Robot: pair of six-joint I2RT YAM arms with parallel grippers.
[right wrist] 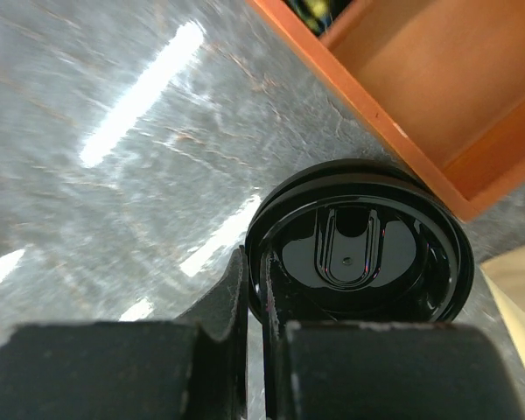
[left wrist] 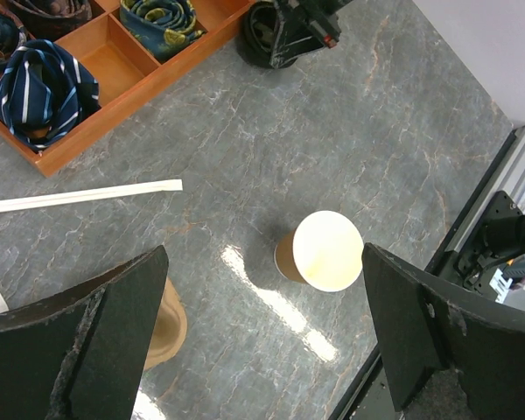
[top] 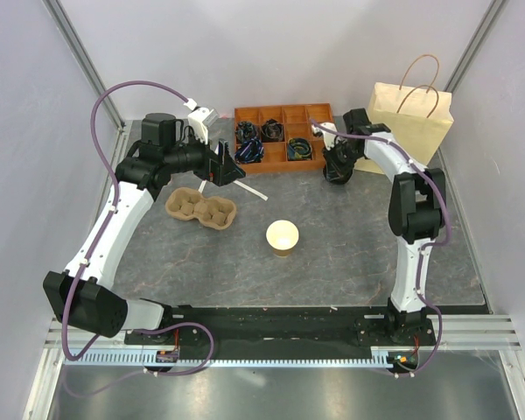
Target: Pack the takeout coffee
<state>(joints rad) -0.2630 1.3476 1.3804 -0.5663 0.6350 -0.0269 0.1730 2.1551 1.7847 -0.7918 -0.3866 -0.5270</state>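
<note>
From above: found the cup (top: 283, 236) lidless and upright mid-surface, just right of the pulp carrier (top: 200, 210) and well apart from the paper bag (top: 411, 127) at the far right corner. Noted the left tool (top: 226, 168) hovering by the orange tray (top: 283, 108), and the right tool (top: 337, 166) low beside that tray's right end, with something black in it.

From the left wrist: saw the tool's fingers (left wrist: 96, 341) spread wide with nothing between them, the cup (left wrist: 328, 251) below and nearer the right one, and a white paper strip (left wrist: 83, 196) lying close by. Judged an off-centre descent likely to tip the light cup or shove it aside.

From the right wrist: saw the black lid (right wrist: 363, 241) pinched by its rim, tool clamped on it. Could not make out any cup beneath. Feared so thin an edge grip letting the lid tilt or slip, seating crooked on the cup, then popping off inside the bag.
</note>
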